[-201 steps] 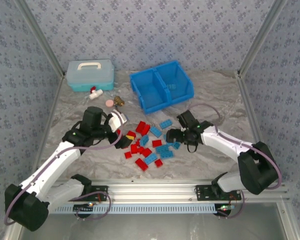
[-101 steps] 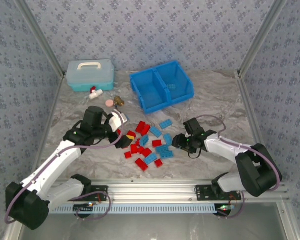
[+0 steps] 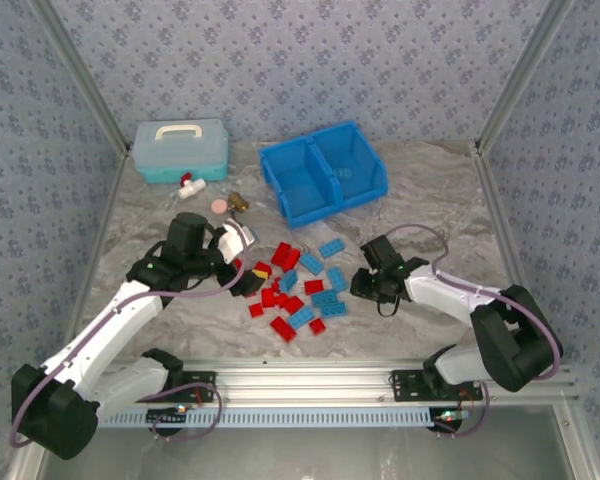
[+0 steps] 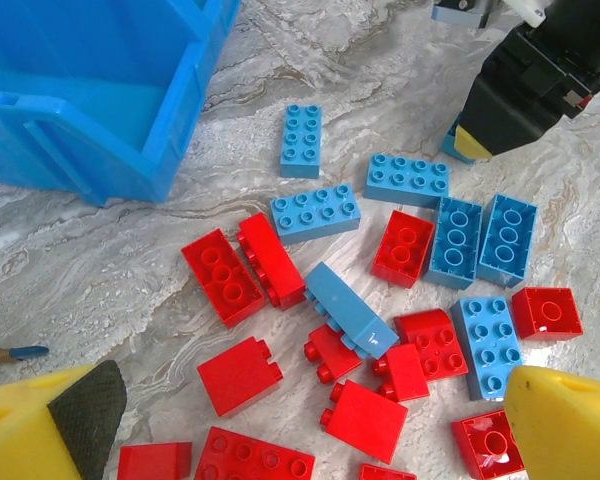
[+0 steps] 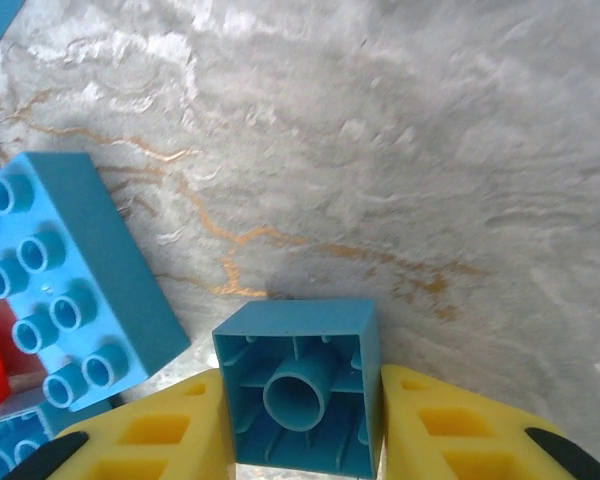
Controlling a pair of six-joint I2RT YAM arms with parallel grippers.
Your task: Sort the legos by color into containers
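Marbled bench (image 3: 430, 200) spread wide, and on it the blue bin (image 3: 302, 212), two compartments side by side, well beyond both sets of jaws. The scattered legos (image 3: 298, 290) lie between the two arms. The left jaws hang wide open over the pile's edge, yellow fingers (image 4: 565, 420) spread either side of the red bricks (image 4: 220, 275), the bin's wall ahead and to their left. The right jaws sit low over the bench at the pile's other side, clamped on a small light blue brick (image 5: 298, 385), upside down, hollow underside showing. A long light blue brick (image 5: 70, 280) lies just left of those jaws.
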